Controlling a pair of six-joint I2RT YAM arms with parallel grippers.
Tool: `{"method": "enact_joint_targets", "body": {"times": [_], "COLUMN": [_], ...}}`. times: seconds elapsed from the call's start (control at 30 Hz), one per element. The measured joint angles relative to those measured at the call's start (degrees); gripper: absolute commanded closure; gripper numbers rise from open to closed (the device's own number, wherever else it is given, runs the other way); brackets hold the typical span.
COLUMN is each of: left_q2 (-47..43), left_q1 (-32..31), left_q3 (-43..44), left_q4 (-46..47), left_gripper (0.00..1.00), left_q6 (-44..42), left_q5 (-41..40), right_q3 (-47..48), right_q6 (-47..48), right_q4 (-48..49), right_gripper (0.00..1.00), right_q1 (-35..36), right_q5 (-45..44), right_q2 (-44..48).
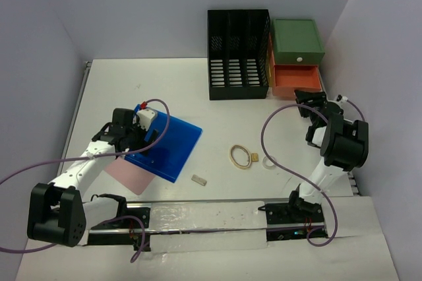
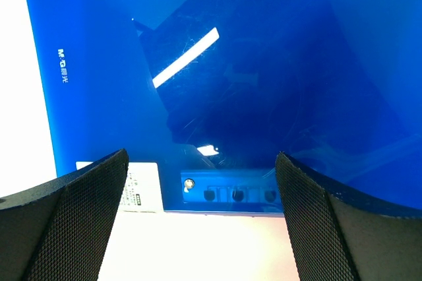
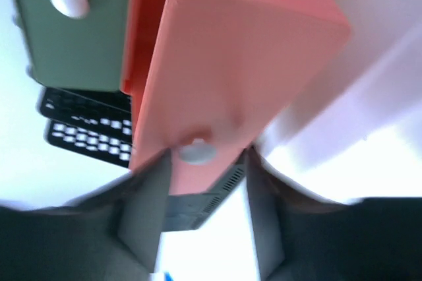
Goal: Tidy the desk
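At back right of the desk [image 1: 165, 83], right gripper [image 3: 206, 202] has jaws partly open either side of the white knob [image 3: 196, 152] on the orange drawer [image 1: 297, 78], which sticks out; pic blurry. Left gripper [image 2: 201, 221] wide open over blue folder [image 1: 165, 146], approx. desk's left-centre.

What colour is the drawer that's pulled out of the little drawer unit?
Orange. The open drawer shows best in the top external view.
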State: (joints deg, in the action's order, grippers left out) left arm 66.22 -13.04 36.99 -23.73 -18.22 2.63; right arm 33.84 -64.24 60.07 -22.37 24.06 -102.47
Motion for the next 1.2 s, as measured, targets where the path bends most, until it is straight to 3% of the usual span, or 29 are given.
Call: {"method": "enact_joint_targets", "body": {"times": [0.2,0.37,0.53,0.67,0.83,1.0,1.2], "left_q2": [-0.89,-1.77,-2.79,-3.95,-4.55,-4.72,-5.22], "left_q1": [0.0,0.0,0.0,0.0,0.02,0.45,1.4], "left_q3": [0.0,0.0,0.0,-0.02,-0.02,-0.07,-0.66], "left_q4": [0.02,0.11,0.35,0.53,0.81,0.94,1.22], "left_gripper": [0.01,0.01,0.01,0.01,0.01,0.01,0.01], "left_q6": [0.0,0.02,0.02,0.06,0.1,0.27,0.59], "left_q5": [0.0,-0.08,-0.72,-1.2,-1.75,-1.95,-2.13], "right_q3": [-3.34,-4.43,-4.05,-0.89,5.21,7.99,14.16], "right_q6": [4.53,12.7,22.51,31.44,42.41,48.75,51.56], "right_q4": [-10.15,-27.74,-42.94,-53.0,-63.3,-69.65,-74.59], "right_gripper": [0.3,0.31,0.32,0.32,0.32,0.32,0.31], "right_q1": [0.01,1.62,9.34,25.84,50.55,72.36,88.9], "right_q5": [-0.49,-6.34,-13.09,-17.54,-19.58,-21.96,-26.12], "right_q2": [8.54,25.42,44.55,51.48,49.28,41.98,24.04]}}
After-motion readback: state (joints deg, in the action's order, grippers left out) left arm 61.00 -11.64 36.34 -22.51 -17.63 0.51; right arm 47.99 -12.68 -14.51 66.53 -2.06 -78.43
